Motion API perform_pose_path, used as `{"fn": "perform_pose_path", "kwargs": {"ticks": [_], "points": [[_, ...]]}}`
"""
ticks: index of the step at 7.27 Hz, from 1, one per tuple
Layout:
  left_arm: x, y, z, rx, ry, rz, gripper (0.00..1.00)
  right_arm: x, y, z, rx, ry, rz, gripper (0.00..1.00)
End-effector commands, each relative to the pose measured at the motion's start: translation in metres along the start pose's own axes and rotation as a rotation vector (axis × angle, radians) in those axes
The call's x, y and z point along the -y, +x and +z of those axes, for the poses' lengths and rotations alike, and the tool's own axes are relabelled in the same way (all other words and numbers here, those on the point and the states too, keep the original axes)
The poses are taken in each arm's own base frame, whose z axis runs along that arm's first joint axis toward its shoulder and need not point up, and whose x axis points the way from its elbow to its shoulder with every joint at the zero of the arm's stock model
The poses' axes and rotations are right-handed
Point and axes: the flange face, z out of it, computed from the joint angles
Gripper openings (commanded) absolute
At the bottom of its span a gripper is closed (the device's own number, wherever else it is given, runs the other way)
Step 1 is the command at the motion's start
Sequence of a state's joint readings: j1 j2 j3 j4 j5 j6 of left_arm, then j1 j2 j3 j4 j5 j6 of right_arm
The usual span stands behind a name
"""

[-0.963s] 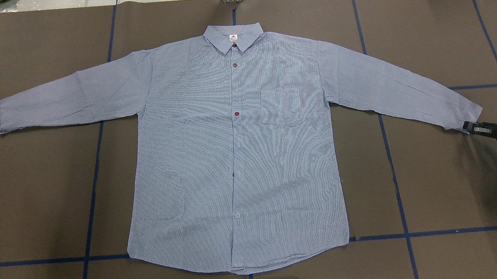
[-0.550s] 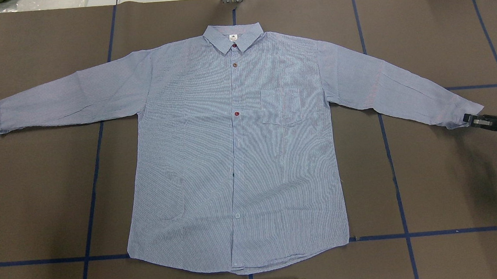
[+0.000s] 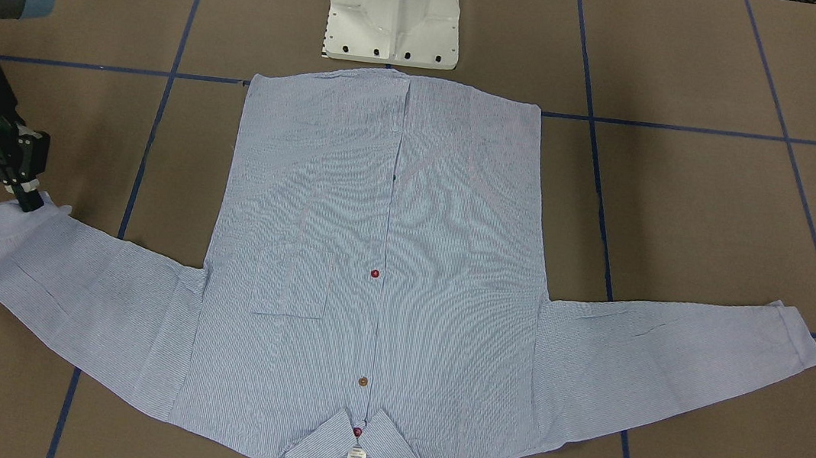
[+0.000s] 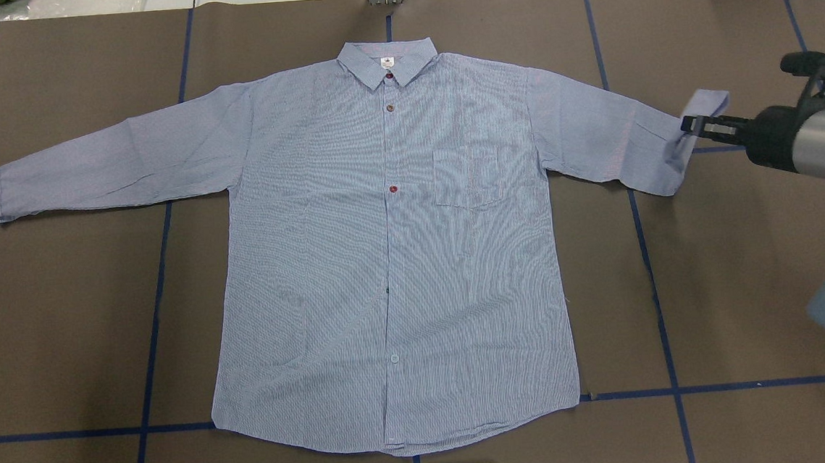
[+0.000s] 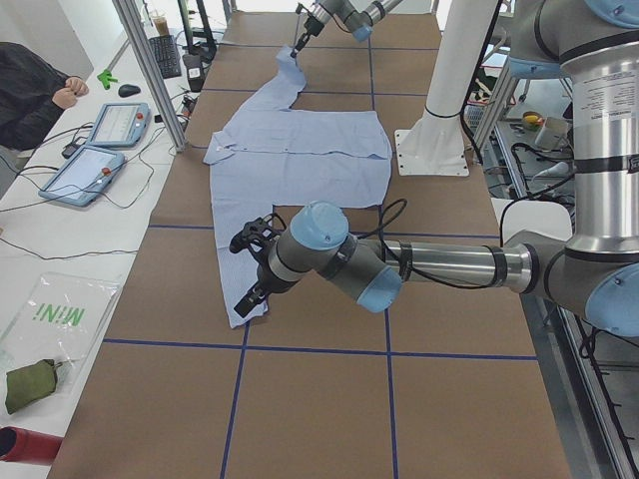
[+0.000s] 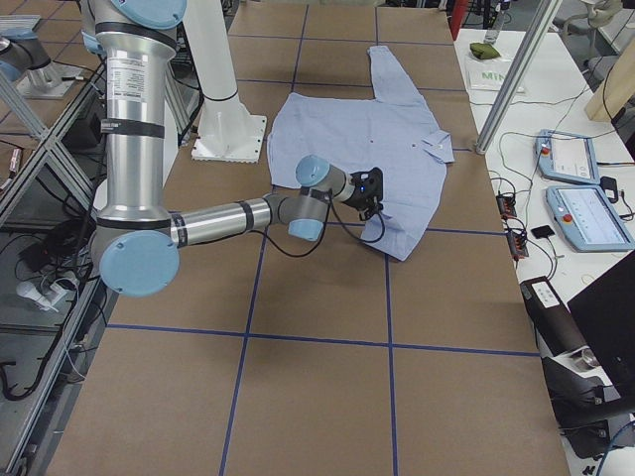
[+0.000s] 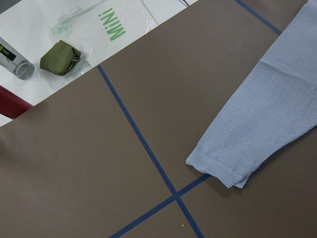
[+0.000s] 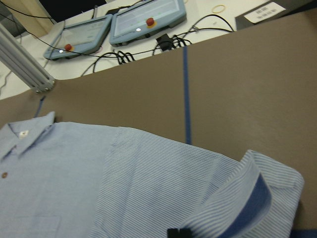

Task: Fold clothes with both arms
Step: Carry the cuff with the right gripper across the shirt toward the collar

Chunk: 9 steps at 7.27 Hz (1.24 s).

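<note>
reading "mini", a clear bag [image 7: 115, 21] lies apart from the shirt [image 7: 267, 114].

label [image 4: 387, 62] txt unreadable, right gripper [image 8: 179, 232] cropped (btm edge)

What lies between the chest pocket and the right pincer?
The sleeve, its cuff lifted by the right pincer; the overhead view shows it.

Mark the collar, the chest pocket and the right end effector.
collar [image 4: 365, 66]: overhead view, the wing on the view's left.
chest pocket [image 4: 467, 177]: overhead view, its middle.
right end effector [image 4: 688, 126]: overhead view, between the fingertips, at the cuff [image 4: 710, 103].
</note>
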State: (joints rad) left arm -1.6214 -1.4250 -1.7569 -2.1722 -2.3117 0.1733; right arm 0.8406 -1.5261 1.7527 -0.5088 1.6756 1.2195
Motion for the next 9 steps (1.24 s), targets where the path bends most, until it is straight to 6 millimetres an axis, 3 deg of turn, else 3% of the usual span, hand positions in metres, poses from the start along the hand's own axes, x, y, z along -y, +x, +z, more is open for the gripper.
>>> {"fn": "perform_pose_path", "kwargs": {"ticks": [1, 3, 5, 6, 7, 9], "points": [[0.000, 0.000, 0.000, 0.000, 0.001, 0.001, 1.00, 0.028, -0.162, 0.044, 0.114, 0.021, -0.014, 0.00], [-0.001, 0.000, 0.000, 0.000, 0.000, 0.000, 1.00, 0.002, -0.285, 0.069, 0.161, 0.083, 0.020, 0.00], [-0.001, 0.000, 0.000, 0.000, -0.001, -0.001, 1.00, -0.034, -0.355, 0.109, 0.149, 0.146, 0.053, 0.00], [-0.001, 0.000, 0.000, 0.000, 0.000, 0.000, 1.00, -0.059, -0.380, 0.131, 0.128, 0.154, 0.044, 0.00], [-0.001, 0.000, 0.001, 0.000, -0.001, -0.001, 1.00, -0.086, -0.393, 0.137, 0.127, 0.137, 0.036, 0.00], [-0.001, -0.001, 0.001, 0.000, -0.001, -0.001, 1.00, -0.098, -0.422, 0.161, 0.107, 0.117, 0.025, 0.00]]}}
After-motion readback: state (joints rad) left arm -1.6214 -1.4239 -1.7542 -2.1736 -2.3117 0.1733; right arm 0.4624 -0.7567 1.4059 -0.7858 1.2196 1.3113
